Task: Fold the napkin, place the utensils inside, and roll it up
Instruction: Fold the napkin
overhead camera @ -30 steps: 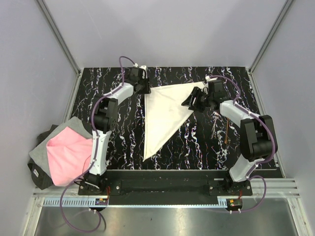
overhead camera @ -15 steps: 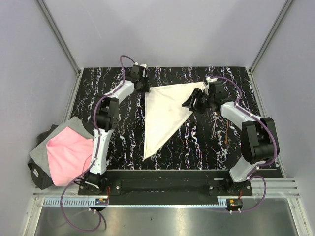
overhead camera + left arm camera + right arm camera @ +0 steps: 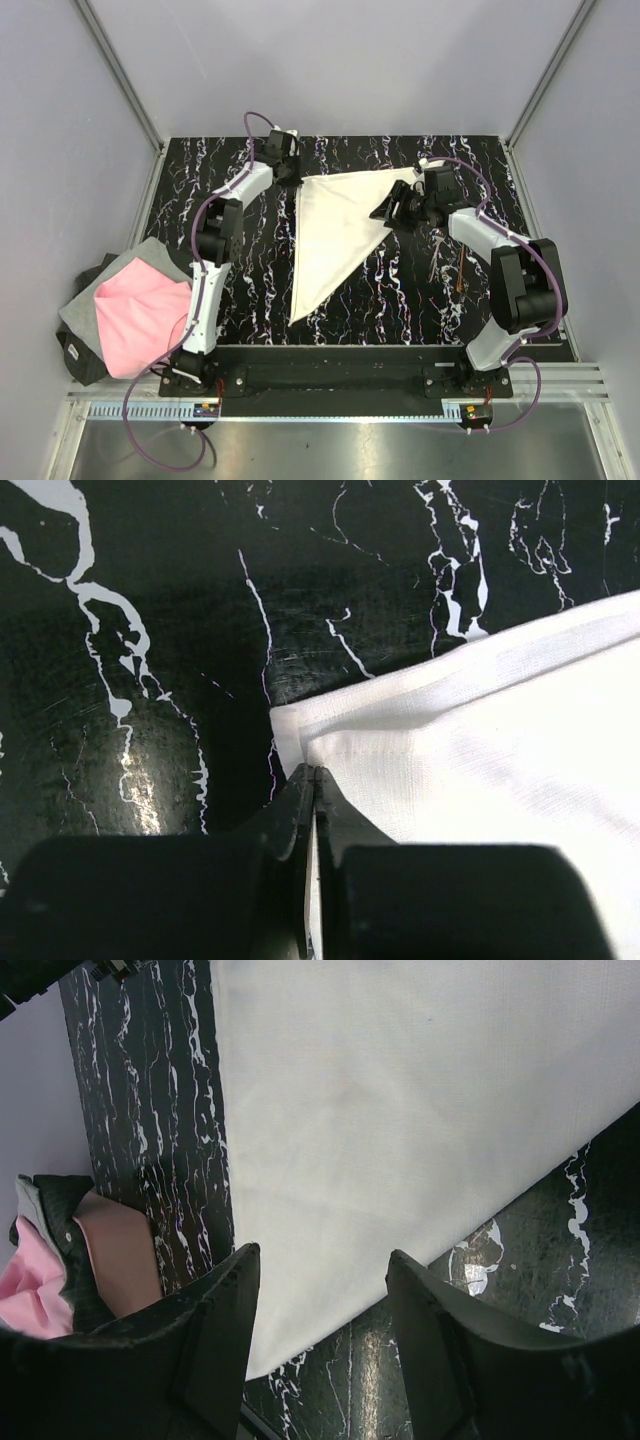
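Note:
The cream napkin (image 3: 335, 225) lies folded into a triangle on the black marbled table, its long point toward the near edge. My left gripper (image 3: 290, 175) is at its far left corner, shut on the napkin's corner (image 3: 300, 735); a strip of cloth shows between the closed fingers (image 3: 300, 810). My right gripper (image 3: 388, 212) is open and empty, just above the napkin's right diagonal edge (image 3: 380, 1110). The silver fork (image 3: 437, 260) and the thin copper-brown utensil (image 3: 461, 272) lie on the table right of the napkin, beside my right arm.
A pink and grey cloth (image 3: 130, 310) is heaped over the table's left edge and also shows in the right wrist view (image 3: 30, 1290). Grey walls close in the table at the back and both sides.
My left arm has stretched slightly farther back and its gripper has just shut on the napkin corner. The right gripper has hardly moved. The napkin keeps its triangular shape.

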`<state>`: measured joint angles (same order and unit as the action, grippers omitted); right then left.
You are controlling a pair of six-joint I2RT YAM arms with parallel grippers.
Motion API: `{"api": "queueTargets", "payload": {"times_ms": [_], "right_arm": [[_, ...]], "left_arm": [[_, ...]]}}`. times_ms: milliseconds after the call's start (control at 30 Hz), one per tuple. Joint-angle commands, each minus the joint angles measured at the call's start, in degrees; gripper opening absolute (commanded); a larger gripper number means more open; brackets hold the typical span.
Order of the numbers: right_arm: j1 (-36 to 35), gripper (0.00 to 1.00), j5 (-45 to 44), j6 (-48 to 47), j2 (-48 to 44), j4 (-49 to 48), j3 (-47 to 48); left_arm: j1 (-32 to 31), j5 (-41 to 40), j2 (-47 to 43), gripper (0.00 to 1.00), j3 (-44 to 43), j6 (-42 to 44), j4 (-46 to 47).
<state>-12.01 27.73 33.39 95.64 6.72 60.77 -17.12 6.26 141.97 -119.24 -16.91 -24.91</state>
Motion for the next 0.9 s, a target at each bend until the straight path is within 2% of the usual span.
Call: {"api": "queueTargets", "payload": {"times_ms": [0,267,333,533,867], "right_arm": [[-0.4,0.62,0.2,0.0,-2.0,-1.3,-0.6],[-0.5,0.62,0.5,-0.2,2.6,-2.1,-1.4],[-0.5,0.62,0.2,0.2,3.1,-2.9,-2.0],[-0.5,0.62,-0.8,0.3,5.4,-3.4,-2.3],[-3.7,0.63,0.3,-0.6,5.5,-3.6,-1.3]], "left_arm": [[0.3,0.5,0.5,0.0,-1.3,0.6,-1.0],[0.4,-2.6,-7.2,0.0,10.5,1.3,5.2],[0.3,-2.9,-9.8,0.0,15.7,0.6,7.5],[0.3,-1.5,-16.8,0.0,23.3,-4.7,12.4],[1.0,-5.4,-33.0,0.0,50.8,-8.1,21.4]]}}
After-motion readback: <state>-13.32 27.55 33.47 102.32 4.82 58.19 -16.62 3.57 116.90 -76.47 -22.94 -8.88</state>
